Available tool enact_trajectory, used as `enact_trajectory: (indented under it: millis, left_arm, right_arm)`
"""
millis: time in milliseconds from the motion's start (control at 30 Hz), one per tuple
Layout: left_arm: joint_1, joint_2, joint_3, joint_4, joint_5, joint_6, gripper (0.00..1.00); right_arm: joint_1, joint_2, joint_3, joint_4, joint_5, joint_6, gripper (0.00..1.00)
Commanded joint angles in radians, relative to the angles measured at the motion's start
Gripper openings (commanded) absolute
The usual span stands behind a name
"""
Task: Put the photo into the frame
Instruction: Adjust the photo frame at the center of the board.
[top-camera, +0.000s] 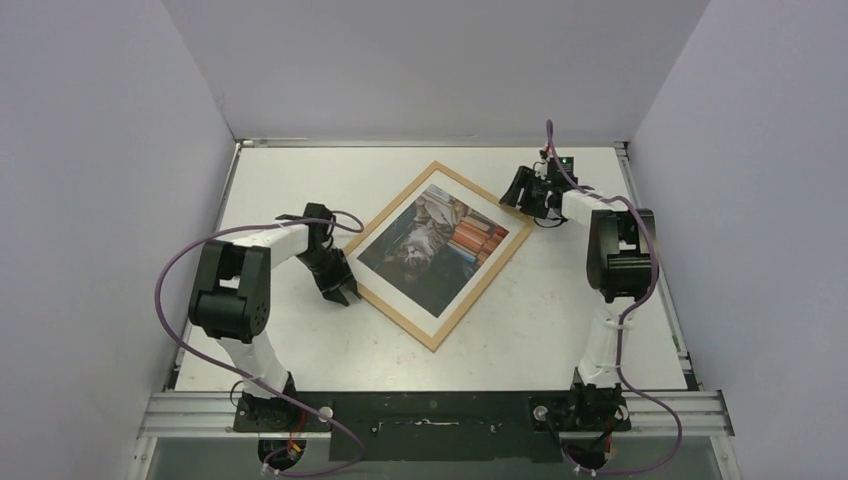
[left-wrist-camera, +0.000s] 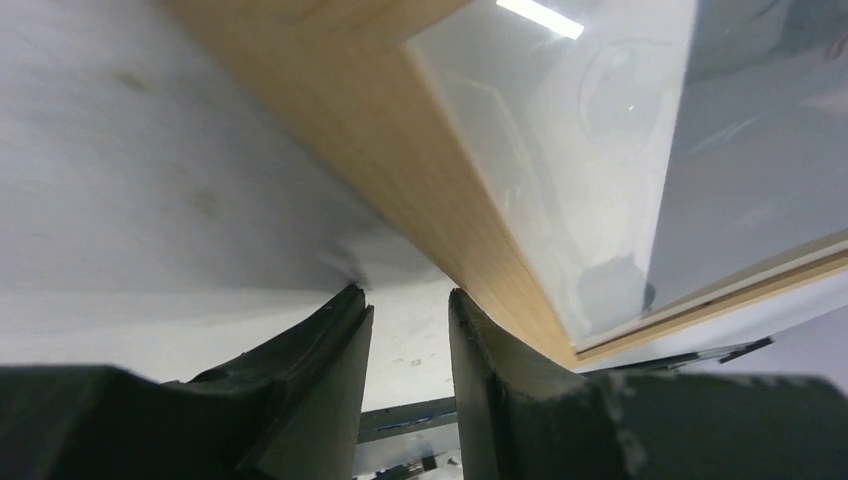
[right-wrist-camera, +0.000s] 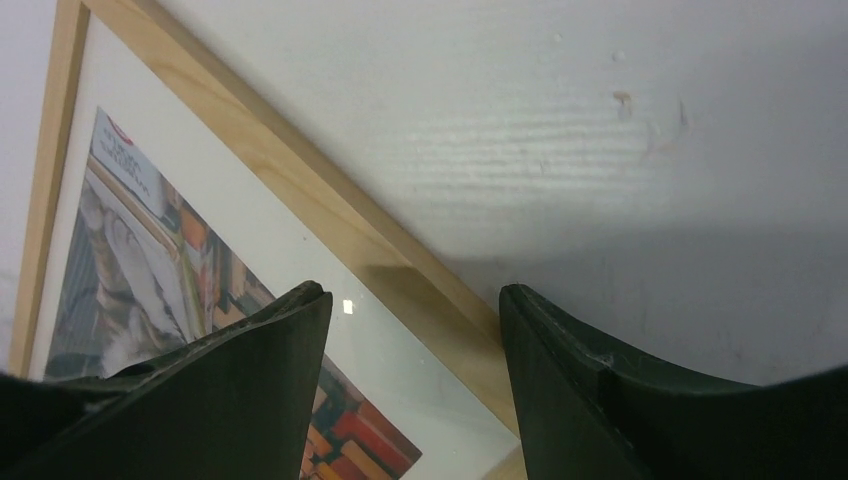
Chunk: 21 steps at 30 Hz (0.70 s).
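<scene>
1. Frame (top-camera: 484, 292) lies flat on desk (top-camera: 560, 320), turned diamond-wise, between the two tools
2. Photo (top-camera: 435, 240) sits inside frame, cat-and-books print facing up
3. Left tool (top-camera: 340, 293) is low at desk level, frame's left corner just to its right; fingers slightly apart, nothing between them, only bare desk; wood edge right by its right finger, contact unclear
4. Right tool (top-camera: 518, 188) sits at frame's upper-right edge, jaws wide apart and empty; wrist view shows wood strip running under the gap

One frame (top-camera: 391, 316), one photo (top-camera: 440, 245), two grippers (top-camera: 340, 296) (top-camera: 520, 190), one table (top-camera: 520, 330)
</scene>
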Motion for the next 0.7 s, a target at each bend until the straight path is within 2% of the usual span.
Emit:
enact_trajectory:
  millis: [0, 200, 367, 533, 667]
  left_arm:
    - [0.075, 0.084, 0.145, 0.143, -0.004, -0.002, 0.34]
    - [0.092, 0.271, 0.408, 0.008, -0.067, 0.046, 0.35]
    - [0.092, 0.376, 0.581, 0.001, -0.077, 0.078, 0.36]
    - [0.090, 0.473, 0.727, 0.015, -0.032, 0.118, 0.36]
    - [0.089, 0.536, 0.806, 0.025, 0.012, 0.175, 0.37]
  right_arm:
    - [0.050, -0.131, -0.145, -0.141, -0.040, 0.051, 0.62]
    - [0.101, -0.289, -0.356, -0.141, -0.035, 0.099, 0.62]
    - [0.249, -0.400, -0.474, -0.178, -0.019, 0.089, 0.62]
    - [0.402, -0.458, -0.517, -0.218, 0.002, 0.021, 0.62]
    - [0.491, -0.464, -0.503, -0.230, -0.048, -0.055, 0.63]
